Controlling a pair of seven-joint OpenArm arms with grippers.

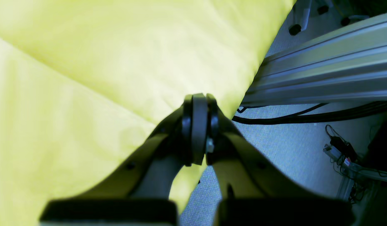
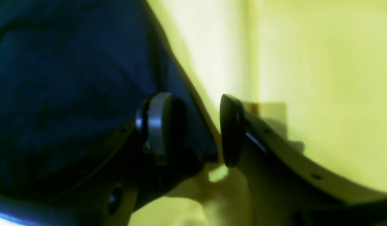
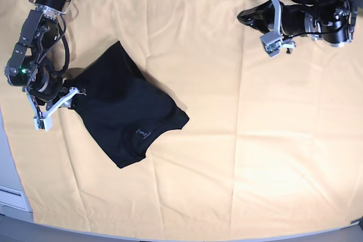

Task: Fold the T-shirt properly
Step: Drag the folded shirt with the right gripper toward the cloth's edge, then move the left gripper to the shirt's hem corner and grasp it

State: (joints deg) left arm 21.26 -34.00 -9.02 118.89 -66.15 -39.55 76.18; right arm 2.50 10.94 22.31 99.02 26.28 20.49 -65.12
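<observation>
At the left of the base view, the right gripper (image 3: 75, 92) sits at the edge of the T-shirt (image 3: 127, 111), which lies bunched on the yellow cloth (image 3: 227, 140). Its jaws stand apart, one pad over the black fabric, the hem just beside the other; nothing is pinched. If it closes here, it is too high to catch the cloth underneath. Far right, well apart from the shirt, the left gripper (image 3: 245, 16) is clenched, empty.
</observation>
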